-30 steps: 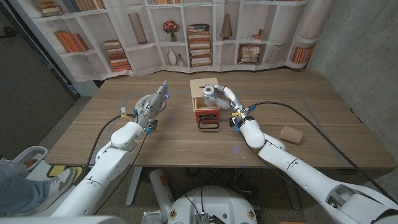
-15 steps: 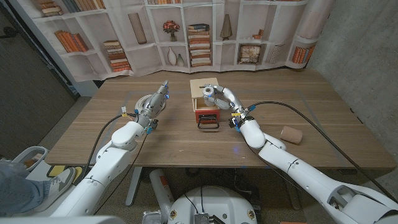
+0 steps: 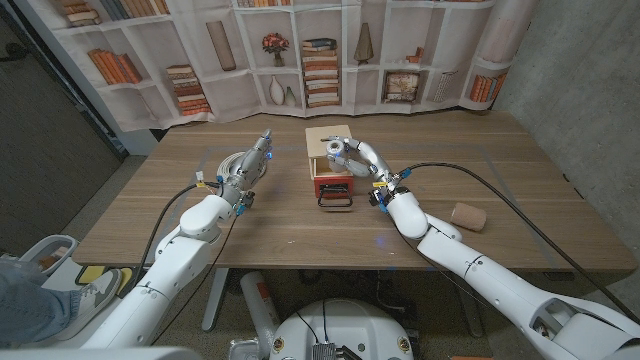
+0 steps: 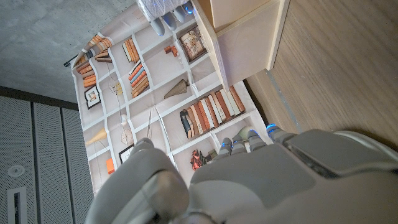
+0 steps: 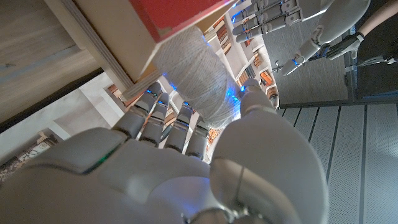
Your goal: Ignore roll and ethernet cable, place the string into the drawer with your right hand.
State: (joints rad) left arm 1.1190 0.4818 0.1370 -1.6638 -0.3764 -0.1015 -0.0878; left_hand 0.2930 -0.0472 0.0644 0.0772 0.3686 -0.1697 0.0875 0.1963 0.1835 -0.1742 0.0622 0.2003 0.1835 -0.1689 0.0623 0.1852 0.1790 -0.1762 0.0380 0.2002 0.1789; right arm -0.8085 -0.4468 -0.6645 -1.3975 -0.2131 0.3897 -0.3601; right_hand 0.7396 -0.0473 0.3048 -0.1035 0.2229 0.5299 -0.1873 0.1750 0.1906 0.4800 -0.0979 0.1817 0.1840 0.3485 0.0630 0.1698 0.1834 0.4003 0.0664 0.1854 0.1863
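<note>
The string (image 5: 194, 73), a pale grey-white spool, sits in the grasp of the right hand (image 3: 352, 152), with the thumb (image 5: 264, 127) on one side of it and the other fingers (image 5: 168, 121) on the opposite side. In the right wrist view the spool lies against the red front edge of the drawer (image 5: 180, 14), right at the wooden lip beside it. From the head view, the hand holds the spool above the open drawer (image 3: 333, 163) of a small wooden box (image 3: 327, 134), whose red front and black handle (image 3: 334, 199) face the robot, just on the near side of the hand.

Well apart from the right hand, across the table (image 3: 300, 225), the left hand (image 3: 254, 160) stretches forward with its fingers straight and close together, holding nothing. It lies over a coiled light-coloured ethernet cable (image 3: 228, 165). In the left wrist view, the palm of that hand (image 4: 249, 180) points toward the wooden box (image 4: 245, 37).

Behind the right forearm and out toward the robot's right, a brown roll (image 3: 467, 216) lies on the table, far from either hand.
</note>
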